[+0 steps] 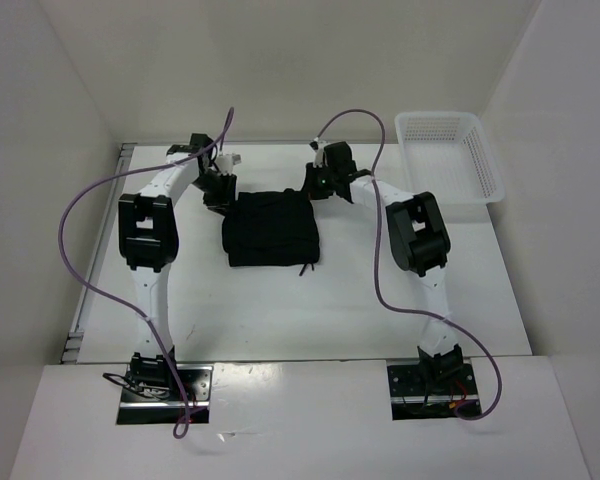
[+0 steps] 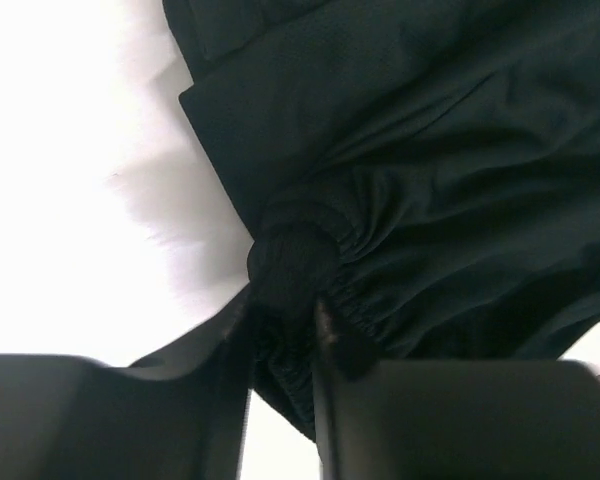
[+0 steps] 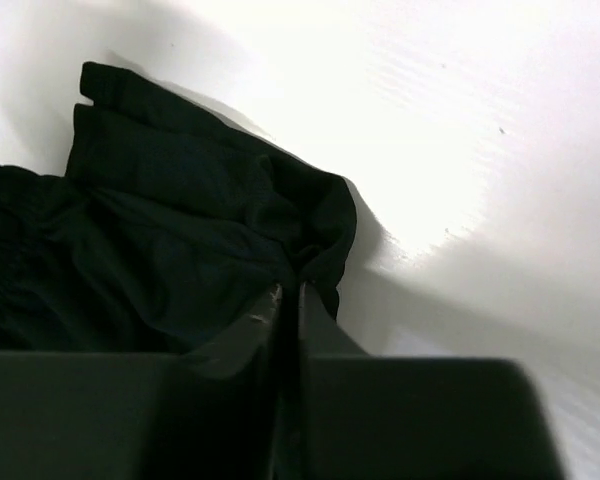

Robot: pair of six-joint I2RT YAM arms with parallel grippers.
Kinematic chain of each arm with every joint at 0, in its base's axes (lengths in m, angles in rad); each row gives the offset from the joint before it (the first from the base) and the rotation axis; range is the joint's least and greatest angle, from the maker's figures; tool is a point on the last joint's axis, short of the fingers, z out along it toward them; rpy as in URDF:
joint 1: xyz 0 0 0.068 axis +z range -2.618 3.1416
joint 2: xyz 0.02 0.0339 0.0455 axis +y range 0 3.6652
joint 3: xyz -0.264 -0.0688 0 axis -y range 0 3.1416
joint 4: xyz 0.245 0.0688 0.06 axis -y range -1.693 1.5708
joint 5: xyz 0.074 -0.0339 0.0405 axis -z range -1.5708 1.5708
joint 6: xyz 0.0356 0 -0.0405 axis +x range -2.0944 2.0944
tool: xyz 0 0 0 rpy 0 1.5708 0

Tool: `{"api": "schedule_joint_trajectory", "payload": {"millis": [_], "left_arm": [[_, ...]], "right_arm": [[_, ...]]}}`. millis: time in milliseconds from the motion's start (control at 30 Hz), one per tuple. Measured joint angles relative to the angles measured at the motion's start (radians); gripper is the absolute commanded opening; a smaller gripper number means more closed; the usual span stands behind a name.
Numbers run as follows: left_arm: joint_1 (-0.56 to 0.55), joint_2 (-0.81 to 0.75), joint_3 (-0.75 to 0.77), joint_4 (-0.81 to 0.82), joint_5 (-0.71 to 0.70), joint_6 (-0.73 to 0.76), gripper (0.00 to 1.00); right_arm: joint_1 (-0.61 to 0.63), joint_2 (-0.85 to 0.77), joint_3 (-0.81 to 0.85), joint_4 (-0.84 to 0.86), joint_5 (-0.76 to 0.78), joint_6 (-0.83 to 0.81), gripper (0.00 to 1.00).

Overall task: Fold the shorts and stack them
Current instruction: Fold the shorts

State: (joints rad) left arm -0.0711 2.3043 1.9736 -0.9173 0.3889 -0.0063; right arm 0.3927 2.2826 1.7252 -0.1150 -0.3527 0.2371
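The black shorts (image 1: 271, 228) lie in a folded block at the middle of the white table, a drawstring end poking out at the front right. My left gripper (image 1: 220, 190) sits at their far left corner. In the left wrist view it (image 2: 283, 318) is shut on a bunched piece of the gathered waistband (image 2: 300, 265). My right gripper (image 1: 320, 184) is at the far right corner. The right wrist view shows it (image 3: 289, 296) shut on a thin fold of the shorts' (image 3: 180, 250) edge, jaws almost together.
A white plastic mesh basket (image 1: 450, 157) stands at the table's far right corner. White walls enclose the table on three sides. Purple cables loop from both arms down to their bases at the near edge.
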Motion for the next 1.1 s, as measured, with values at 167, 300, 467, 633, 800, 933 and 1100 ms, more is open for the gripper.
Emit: {"api": "schedule_joint_trajectory", "payload": {"millis": [167, 300, 467, 633, 800, 933, 1100], "left_arm": [[-0.005, 0.000, -0.005, 0.002, -0.003, 0.001, 0.03], [-0.006, 0.000, -0.014, 0.013, -0.010, -0.001, 0.01], [-0.014, -0.003, -0.046, 0.066, 0.003, -0.003, 0.01], [-0.023, -0.006, -0.042, 0.072, 0.000, -0.002, 0.18], [-0.021, 0.006, 0.044, 0.029, -0.007, 0.000, 0.22], [-0.021, 0.024, 0.186, 0.022, 0.005, 0.001, 0.23], [-0.021, 0.025, 0.280, 0.028, 0.035, 0.002, 0.28]], "right_arm": [[-0.005, 0.020, 0.017, -0.003, 0.019, 0.034, 0.00], [-0.005, 0.051, 0.112, -0.023, 0.106, 0.067, 0.00], [-0.004, 0.097, 0.249, -0.034, 0.181, 0.087, 0.08], [-0.007, 0.105, 0.263, -0.035, 0.206, 0.061, 0.69], [-0.014, 0.104, 0.260, -0.034, 0.246, -0.010, 0.78], [-0.018, 0.047, 0.179, -0.053, 0.243, -0.143, 0.77], [-0.002, -0.166, -0.051, -0.125, 0.175, -0.369, 0.68]]}}
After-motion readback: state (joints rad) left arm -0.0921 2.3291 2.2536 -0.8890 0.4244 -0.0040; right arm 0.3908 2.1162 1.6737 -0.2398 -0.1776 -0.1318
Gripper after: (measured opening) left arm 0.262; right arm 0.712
